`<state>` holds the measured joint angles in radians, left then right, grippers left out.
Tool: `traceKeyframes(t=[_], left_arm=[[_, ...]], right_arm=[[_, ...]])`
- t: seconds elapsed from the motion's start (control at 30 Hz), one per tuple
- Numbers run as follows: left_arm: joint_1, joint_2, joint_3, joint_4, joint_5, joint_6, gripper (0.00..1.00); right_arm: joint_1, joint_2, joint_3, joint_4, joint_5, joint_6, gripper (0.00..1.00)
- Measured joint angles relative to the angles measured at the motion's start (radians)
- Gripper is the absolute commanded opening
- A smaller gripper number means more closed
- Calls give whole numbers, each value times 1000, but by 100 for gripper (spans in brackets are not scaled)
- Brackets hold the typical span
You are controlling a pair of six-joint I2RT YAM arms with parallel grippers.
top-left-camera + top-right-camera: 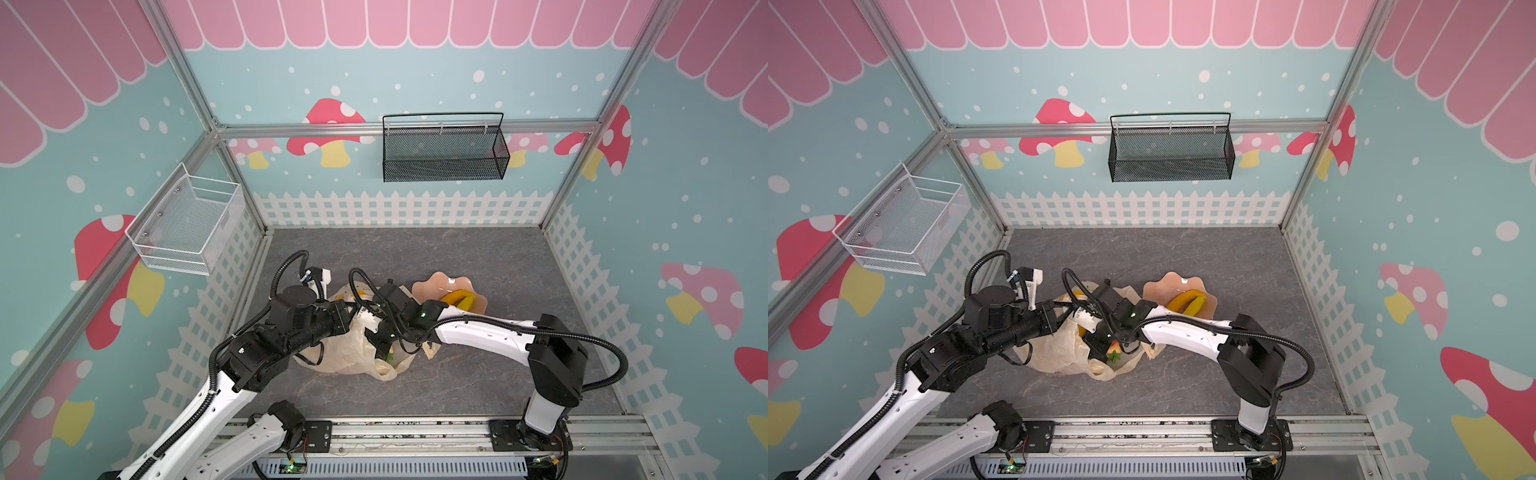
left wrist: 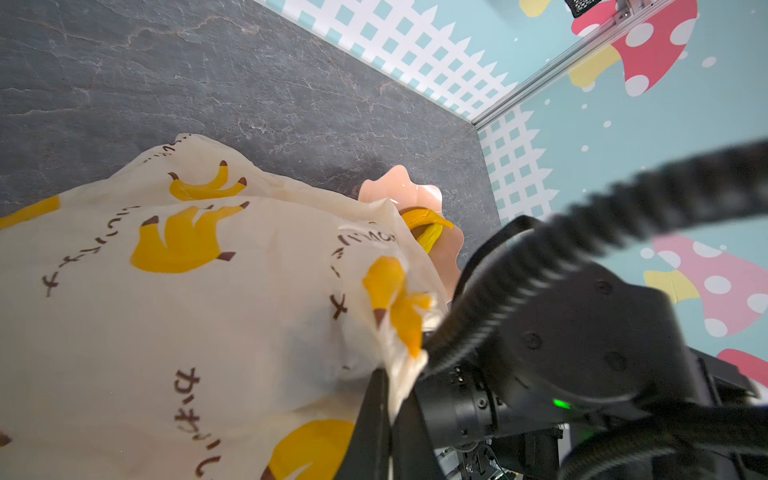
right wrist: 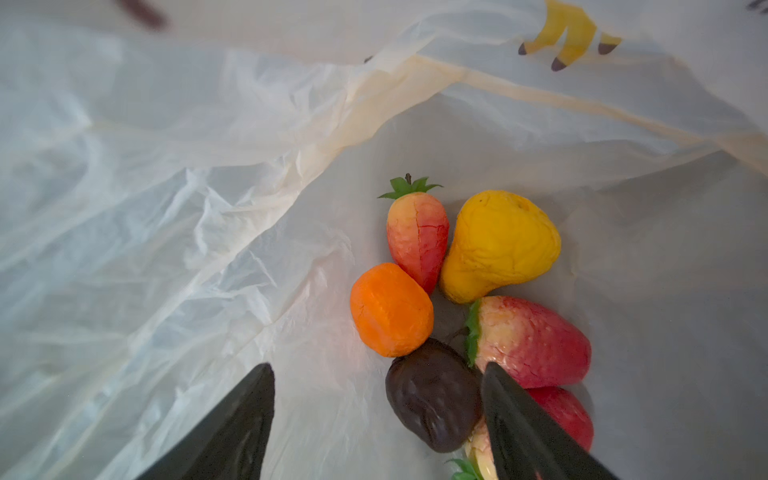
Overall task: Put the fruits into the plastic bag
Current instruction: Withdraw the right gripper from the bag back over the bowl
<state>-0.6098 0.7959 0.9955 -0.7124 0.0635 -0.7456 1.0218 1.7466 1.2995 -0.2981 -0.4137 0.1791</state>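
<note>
The plastic bag (image 1: 349,353) (image 2: 187,291) lies crumpled at mid-table, cream with printed bananas. My left gripper (image 2: 388,399) is shut on the bag's rim and holds it up. My right gripper (image 3: 376,374) reaches inside the bag, its fingers wide apart and open. Inside lie an orange (image 3: 390,309), three strawberries (image 3: 417,237) (image 3: 532,340), a yellow pear-shaped fruit (image 3: 498,245) and a dark brown piece (image 3: 432,399). The dark piece rests loose beside one finger. Yellow bananas (image 1: 459,297) (image 1: 1187,303) (image 2: 428,228) sit on the pink plate (image 1: 432,286).
The pink wavy plate (image 1: 1167,286) stands just behind and right of the bag. A black mesh basket (image 1: 444,153) hangs on the back wall. A white wire basket (image 1: 187,224) hangs on the left wall. Both arms cross over the bag.
</note>
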Motion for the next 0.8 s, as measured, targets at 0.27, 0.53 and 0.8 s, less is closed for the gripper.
traceKeyframes(t=[0.27, 0.53, 0.8], left_arm=[[0, 21, 7, -5, -17, 0, 0], [0, 53, 7, -9, -23, 1, 0], [0, 59, 8, -9, -23, 1, 0]], right_arm=[[-2, -135, -118, -26, 22, 6, 80], [-19, -277, -193, -26, 75, 18, 81], [-50, -380, -207, -26, 106, 29, 82]])
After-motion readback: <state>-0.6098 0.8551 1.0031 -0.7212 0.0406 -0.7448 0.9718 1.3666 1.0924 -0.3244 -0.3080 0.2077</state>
